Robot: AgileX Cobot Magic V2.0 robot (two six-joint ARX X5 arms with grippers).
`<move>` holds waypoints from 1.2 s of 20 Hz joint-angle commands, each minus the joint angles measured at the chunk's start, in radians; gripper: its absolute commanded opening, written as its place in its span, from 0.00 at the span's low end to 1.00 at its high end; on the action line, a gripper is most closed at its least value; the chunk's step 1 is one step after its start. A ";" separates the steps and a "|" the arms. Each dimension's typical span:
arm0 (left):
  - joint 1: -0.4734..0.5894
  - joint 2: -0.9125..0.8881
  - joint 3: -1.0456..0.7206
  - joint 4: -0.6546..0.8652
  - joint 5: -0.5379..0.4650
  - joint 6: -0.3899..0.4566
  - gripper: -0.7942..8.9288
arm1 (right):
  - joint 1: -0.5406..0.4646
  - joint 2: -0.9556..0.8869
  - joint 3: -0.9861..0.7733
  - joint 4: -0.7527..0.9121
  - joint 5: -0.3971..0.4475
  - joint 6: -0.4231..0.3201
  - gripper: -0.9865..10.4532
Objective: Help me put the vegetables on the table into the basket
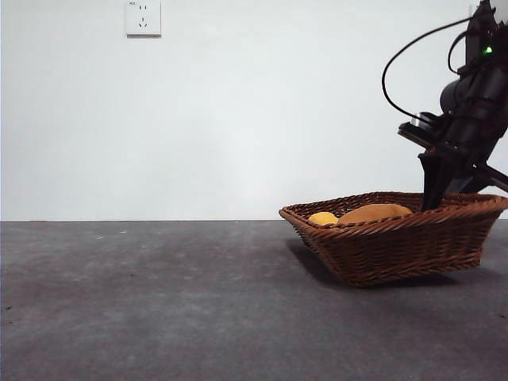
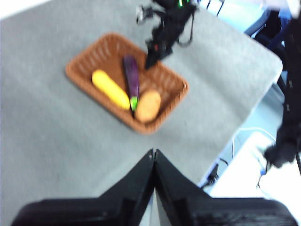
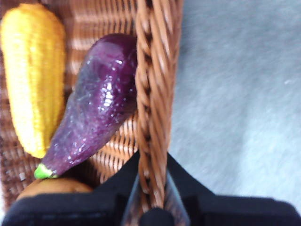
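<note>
The brown woven basket (image 1: 381,232) (image 2: 74,75) stands on the right of the grey table (image 1: 159,302). Inside it lie the yellow corn (image 1: 323,217) (image 2: 110,88) (image 3: 33,70), the orange-brown potato (image 1: 375,212) (image 2: 148,106) (image 3: 51,186) and the purple eggplant (image 2: 131,77) (image 3: 99,108); the eggplant is hidden in the front view. My right gripper (image 1: 435,198) (image 2: 153,59) (image 3: 151,160) is shut on the basket's braided rim (image 3: 150,94), one jaw inside and one outside. The basket sits slightly tilted, its right side raised. High above the table, my left gripper (image 2: 154,153) is shut on nothing.
A white wall with a socket (image 1: 143,17) backs the table. In the left wrist view the table's edge (image 2: 263,89) runs close past the basket, with cables and floor beyond it. Bare table surface stretches left of the basket.
</note>
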 commanded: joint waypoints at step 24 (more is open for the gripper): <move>-0.003 -0.593 -0.542 0.000 -0.001 -0.156 0.08 | 0.032 -0.475 0.002 -0.098 0.256 0.114 0.20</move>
